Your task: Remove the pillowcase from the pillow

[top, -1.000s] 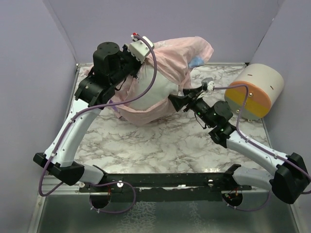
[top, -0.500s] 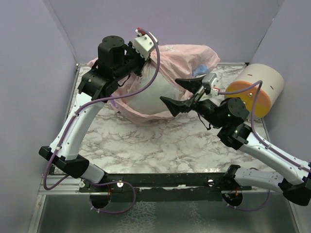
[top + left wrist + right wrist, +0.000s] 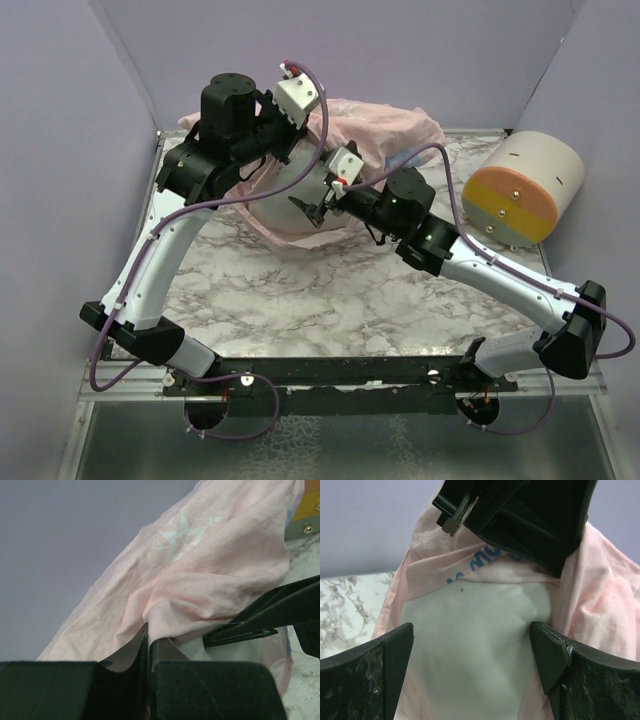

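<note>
Folds of the thin pale-pink fabric pillowcase (image 3: 395, 120), faintly snowflake-printed, bunch around the plump white pillow (image 3: 470, 605) at the far side of the marble table (image 3: 330, 290). The left end effector (image 3: 149, 637) pinches its edge tight; the right end effector (image 3: 472, 632) gapes, facing bare pillow.

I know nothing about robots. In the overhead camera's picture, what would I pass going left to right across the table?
First the left gripper, pinching the pillowcase → the right gripper, open at the white pillow → the cream-and-orange cylinder. Pillowcase and pillow overlap both grippers, so they have no place of their own.
</note>
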